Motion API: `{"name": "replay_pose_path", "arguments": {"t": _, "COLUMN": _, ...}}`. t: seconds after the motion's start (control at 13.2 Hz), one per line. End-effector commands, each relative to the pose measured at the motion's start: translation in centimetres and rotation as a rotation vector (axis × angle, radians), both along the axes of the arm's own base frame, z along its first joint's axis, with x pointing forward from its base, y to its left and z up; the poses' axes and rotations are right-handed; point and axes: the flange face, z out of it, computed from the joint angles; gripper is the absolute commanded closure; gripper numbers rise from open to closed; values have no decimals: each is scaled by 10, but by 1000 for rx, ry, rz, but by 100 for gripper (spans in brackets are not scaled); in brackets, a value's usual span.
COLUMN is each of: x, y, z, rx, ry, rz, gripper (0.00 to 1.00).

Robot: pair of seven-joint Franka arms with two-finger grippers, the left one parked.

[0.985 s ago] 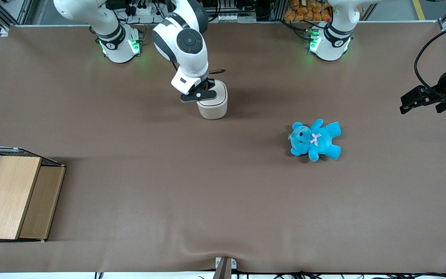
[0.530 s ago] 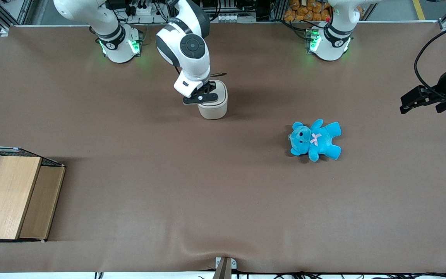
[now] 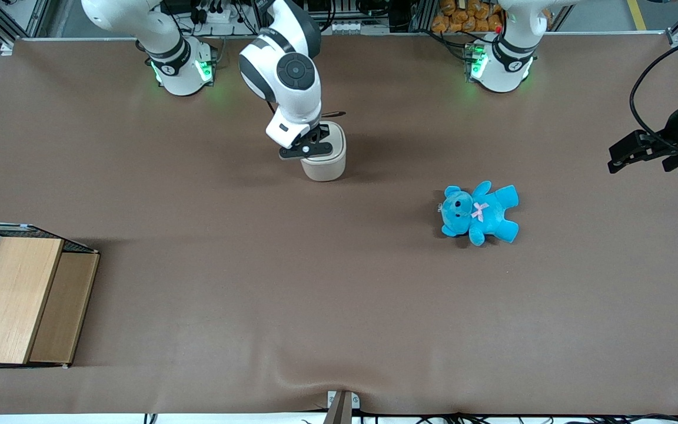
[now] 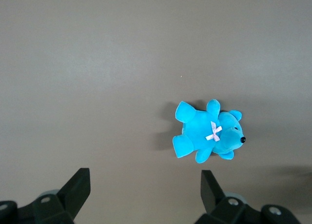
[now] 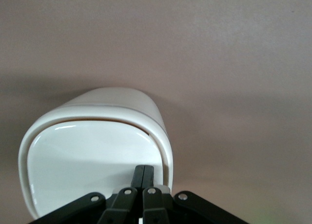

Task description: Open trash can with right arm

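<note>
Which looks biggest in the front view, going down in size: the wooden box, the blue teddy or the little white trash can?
1. Wooden box, clearly largest, though it is nearest the camera and partly cut off.
2. Blue teddy.
3. Trash can; close to the teddy's size, and partly covered by the gripper, resting shut on its lid, so this order is unsure.

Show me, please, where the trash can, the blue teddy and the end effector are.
trash can (image 3: 324,168): front view, on its cream side wall.
blue teddy (image 3: 488,213): front view, on its belly.
end effector (image 5: 144,174): right wrist view, at the closed fingertips over the can's lid.
</note>
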Motion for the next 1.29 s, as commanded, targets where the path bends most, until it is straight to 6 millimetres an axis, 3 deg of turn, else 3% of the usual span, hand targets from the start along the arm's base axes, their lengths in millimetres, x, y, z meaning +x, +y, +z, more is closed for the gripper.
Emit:
{"name": "replay_pose_path", "arguments": {"t": 0.0, "x": 12, "y": 17, "z": 47, "rx": -20, "ry": 24, "rz": -25, "gripper": 100}}
{"name": "replay_pose_path", "arguments": {"t": 0.15, "x": 15, "y": 28, "z": 74, "rx": 32, "ry": 62, "rz": -81, "gripper": 100}}
{"name": "replay_pose_path", "arguments": {"t": 0.38, "x": 19, "y": 37, "z": 98, "rx": 61, "ry": 58, "rz": -112, "gripper": 100}}
{"name": "replay_pose_path", "arguments": {"t": 0.45, "x": 20, "y": 40, "z": 108, "rx": 78, "ry": 76, "rz": -145, "gripper": 79}}
{"name": "replay_pose_path", "arguments": {"t": 0.53, "x": 26, "y": 36, "z": 119, "rx": 89, "ry": 100, "rz": -173, "gripper": 20}}
{"name": "replay_pose_path", "arguments": {"t": 0.61, "x": 38, "y": 27, "z": 130, "rx": 88, "ry": 112, "rz": -192, "gripper": 0}}
{"name": "replay_pose_path", "arguments": {"t": 0.83, "x": 66, "y": -1, "z": 157, "rx": 84, "ry": 124, "rz": -233, "gripper": 0}}
{"name": "replay_pose_path", "arguments": {"t": 1.21, "x": 131, "y": -88, "z": 207, "rx": 71, "ry": 150, "rz": -368, "gripper": 0}}
